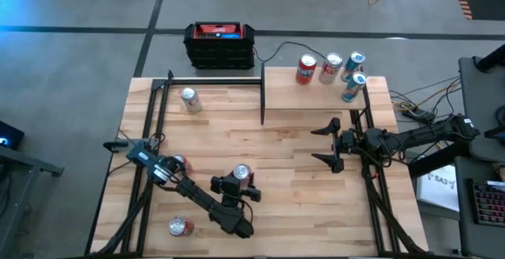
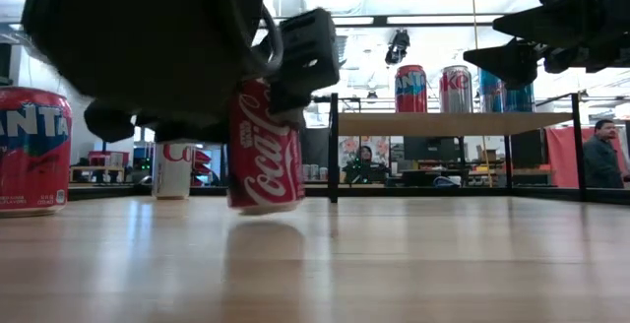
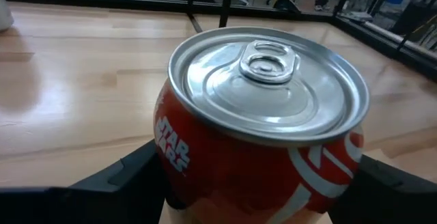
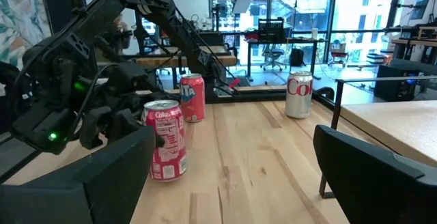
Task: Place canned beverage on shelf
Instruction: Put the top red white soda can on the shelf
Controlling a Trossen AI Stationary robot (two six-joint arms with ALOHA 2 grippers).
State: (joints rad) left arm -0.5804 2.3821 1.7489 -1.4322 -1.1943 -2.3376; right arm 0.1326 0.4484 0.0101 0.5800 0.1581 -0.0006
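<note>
Here left gripper (image 1: pixel 241 182) grips Coke can (image 2: pixel 264 146), base hidden.

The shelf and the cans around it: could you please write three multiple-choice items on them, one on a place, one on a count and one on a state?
1. Where is the Coca-Cola can?
A. On the shelf
B. Down at the tabletop, in the left gripper
C. On the black-and-red box

2. How many cans are on the shelf?
A. Two
B. Four
C. Six

3. How is the right gripper?
A. Open and empty
B. Shut on a can
C. Shut on a shelf post

Answers:
1. B: the left gripper is closed around it low over the tabletop, away from the shelf.
2. B: the high view shows four shelf cans on the board.
3. A: its fingers are spread with nothing between them, in front of the shelf.
</note>
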